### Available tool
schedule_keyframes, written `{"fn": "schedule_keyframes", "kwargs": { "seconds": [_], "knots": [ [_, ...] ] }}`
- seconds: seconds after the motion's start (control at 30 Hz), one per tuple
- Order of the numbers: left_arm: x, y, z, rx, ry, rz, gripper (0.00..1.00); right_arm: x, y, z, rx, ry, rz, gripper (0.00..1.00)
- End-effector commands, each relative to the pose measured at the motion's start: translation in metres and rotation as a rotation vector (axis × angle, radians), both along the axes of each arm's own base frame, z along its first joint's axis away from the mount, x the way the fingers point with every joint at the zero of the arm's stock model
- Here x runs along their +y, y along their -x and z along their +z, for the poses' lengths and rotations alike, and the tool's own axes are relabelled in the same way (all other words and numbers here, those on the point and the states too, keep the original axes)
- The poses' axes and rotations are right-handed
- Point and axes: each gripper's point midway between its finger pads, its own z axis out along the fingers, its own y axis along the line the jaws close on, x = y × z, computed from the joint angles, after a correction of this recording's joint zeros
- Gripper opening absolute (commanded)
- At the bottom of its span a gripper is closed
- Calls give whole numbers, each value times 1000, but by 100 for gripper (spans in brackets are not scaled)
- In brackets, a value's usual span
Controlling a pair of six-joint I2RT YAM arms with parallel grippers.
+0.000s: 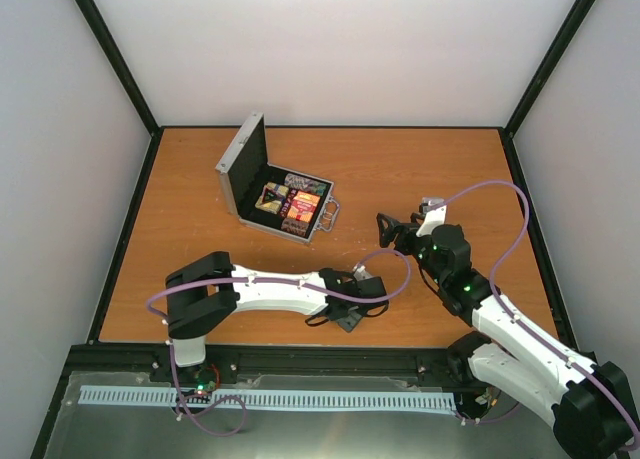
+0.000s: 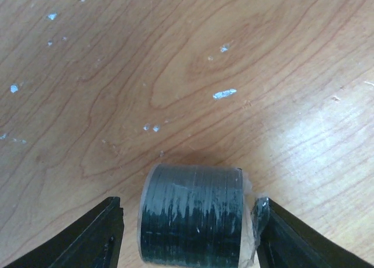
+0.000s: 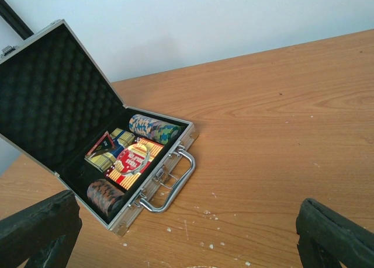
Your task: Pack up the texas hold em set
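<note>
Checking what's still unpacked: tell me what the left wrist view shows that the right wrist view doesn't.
Only left wrist: a wrapped stack of dark chips lying on its side between the fingers of the open left gripper. Only right wrist: the open case holding chip rolls, card boxes and the triangle. Both: the wooden table, flecked white.

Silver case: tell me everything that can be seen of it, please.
The silver case looks like aluminium and sits open on the wooden table, its lid leaning back, lined with black dimpled foam. A metal handle is fixed to the front wall. Inside lie two chip rolls, card boxes and a red-edged triangle.
</note>
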Motion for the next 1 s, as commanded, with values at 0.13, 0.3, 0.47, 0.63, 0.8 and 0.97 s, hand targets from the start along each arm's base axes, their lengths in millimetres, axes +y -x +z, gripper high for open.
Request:
{"fn": "schedule_keyframes", "kwargs": {
  "seconds": [0.13, 0.3, 0.47, 0.63, 0.8, 0.97],
  "knots": [
    [-14, 1, 19, -18, 55, -4, 58, -2, -3, 8, -17, -18, -14, 100],
    [-13, 2, 19, -13, 49, -3, 49, -2, -3, 8, -16, -16, -13, 100],
    [-13, 2, 18, -14, 50, -5, 40, -2, -3, 9, -18, -18, -13, 100],
    [-15, 0, 28, -33, 83, -16, 34, -2, -2, 9, -20, -19, -11, 100],
    [-8, -24, 55, -113, 109, -18, 33, -4, -1, 15, -37, -26, -16, 100],
    [20, -98, 100, -243, 165, 43, 33, -5, 1, 19, -49, -30, -16, 100]
  ]
}}
